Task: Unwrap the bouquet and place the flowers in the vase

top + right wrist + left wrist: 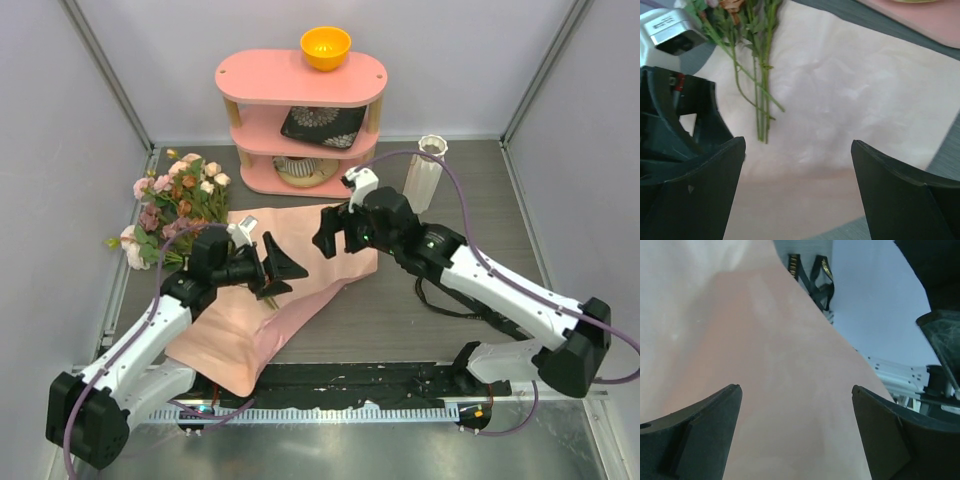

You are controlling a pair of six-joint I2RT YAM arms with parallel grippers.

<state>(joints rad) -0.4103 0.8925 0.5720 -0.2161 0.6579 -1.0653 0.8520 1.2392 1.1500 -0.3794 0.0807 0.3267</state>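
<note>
Near edge of the table (430, 310): just the two arm bases. From there the wrapping paper (235, 340) runs from near-left toward table centre, already open but not yet flat. A black ribbon (812, 277) shows past its edge in the left wrist view. Unwrap looks unfinished, transfer not started.

Next out, the left gripper (288, 272): jaws wide, nothing in them, well above the paper. Opposite it, the right gripper (326, 234): also wide and empty, over the paper's far edge, facing the left one.

Key relation: the flowers (178, 202) lie loose, heads toward the far-left corner of the table. The stems (762, 100) are bunched on the paper and point at table centre, so the long axis is diagonal, far-left to centre. The stem ends sit just up-left of the right gripper's opening in its wrist view. The left gripper is roughly above the stems. Either arm reaches them. My read is that left is nearer the stems and right is nearer the target.

The vase (425, 172): upright at far-right, well apart from the flowers, nothing in it that I can see.

Far edge: pink shelf (255, 75).
- Top tier: orange bowl (326, 47), looks empty.
- Middle tier: dark patterned plate (322, 125).
- Bottom tier: contents too hidden to name.
</note>
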